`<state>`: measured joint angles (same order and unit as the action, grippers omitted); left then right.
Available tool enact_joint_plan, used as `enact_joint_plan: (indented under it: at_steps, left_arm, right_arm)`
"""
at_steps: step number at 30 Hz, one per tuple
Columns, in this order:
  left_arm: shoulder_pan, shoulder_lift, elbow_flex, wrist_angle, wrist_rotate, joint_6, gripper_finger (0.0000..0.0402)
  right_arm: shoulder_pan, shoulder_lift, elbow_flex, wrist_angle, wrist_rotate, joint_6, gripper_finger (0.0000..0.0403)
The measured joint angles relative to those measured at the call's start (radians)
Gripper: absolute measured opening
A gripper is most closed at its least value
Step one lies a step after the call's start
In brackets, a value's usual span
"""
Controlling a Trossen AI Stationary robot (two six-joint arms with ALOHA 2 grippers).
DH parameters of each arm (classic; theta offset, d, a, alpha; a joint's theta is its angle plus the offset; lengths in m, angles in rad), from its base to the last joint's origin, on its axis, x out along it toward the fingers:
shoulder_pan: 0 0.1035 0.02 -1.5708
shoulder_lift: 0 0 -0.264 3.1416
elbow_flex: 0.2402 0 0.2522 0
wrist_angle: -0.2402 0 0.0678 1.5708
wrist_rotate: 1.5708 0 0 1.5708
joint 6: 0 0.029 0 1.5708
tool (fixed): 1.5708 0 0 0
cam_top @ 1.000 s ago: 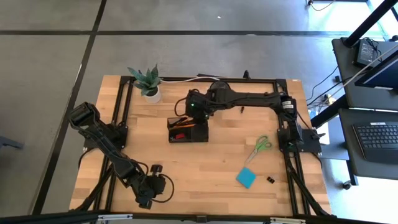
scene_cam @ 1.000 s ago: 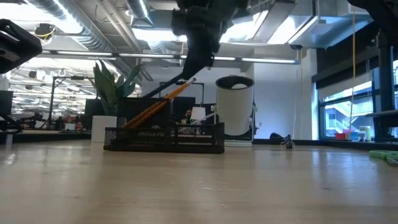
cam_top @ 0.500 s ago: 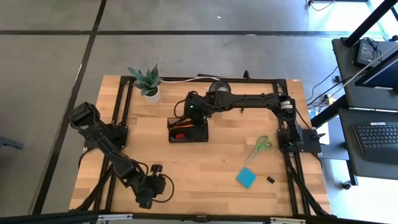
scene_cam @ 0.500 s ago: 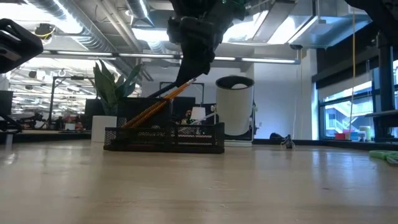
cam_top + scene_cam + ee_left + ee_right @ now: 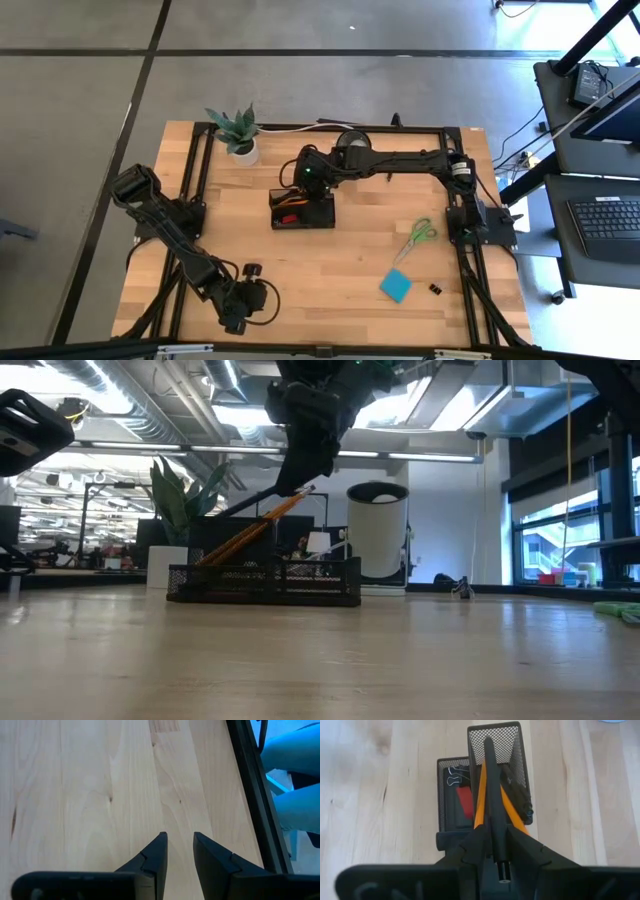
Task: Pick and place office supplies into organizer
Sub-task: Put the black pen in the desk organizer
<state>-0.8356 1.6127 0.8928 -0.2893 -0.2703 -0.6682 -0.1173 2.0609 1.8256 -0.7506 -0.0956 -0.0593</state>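
My right gripper (image 5: 308,182) hangs over the black mesh organizer (image 5: 300,210) and is shut on a black pen (image 5: 491,795). In the low view the pen (image 5: 250,504) slants down from the gripper (image 5: 300,472) toward the table's left. Two orange pencils (image 5: 480,800) lean in the organizer, and a red eraser (image 5: 465,800) and clips (image 5: 452,775) lie in it. Green-handled scissors (image 5: 415,238), a blue sticky pad (image 5: 395,286) and a black clip (image 5: 436,289) lie on the table's right half. My left gripper (image 5: 178,837) waits open near the table's near-left corner. My right gripper pinches the black pen between its two fingers near the pen's back end (image 5: 499,855), which sticks out behind the fingers. The pen runs along the fingers, not across them. It is lifted and tilted, with its front end (image 5: 487,744) over the organizer's tall mesh compartment.
A potted plant (image 5: 238,133) stands at the far-left corner and a round white-rimmed cup (image 5: 377,530) stands behind the organizer. A black frame runs along the table edges. Bare wood lies between the organizer and the near edge.
My right gripper has shifted a little toward the table's left above the organizer, still shut on the pen. The organizer and the loose items have stayed where they were.
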Motion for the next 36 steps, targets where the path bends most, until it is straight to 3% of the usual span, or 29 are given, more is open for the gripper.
enact_joint_plan:
  at_steps: [36]
  left_arm:
    - [0.000, 0.000, 0.000, 0.001, -0.002, -0.001, 0.0086]
  right_arm:
    - [0.000, 0.031, 0.002, -0.004, 0.000, 0.002, 0.0076]
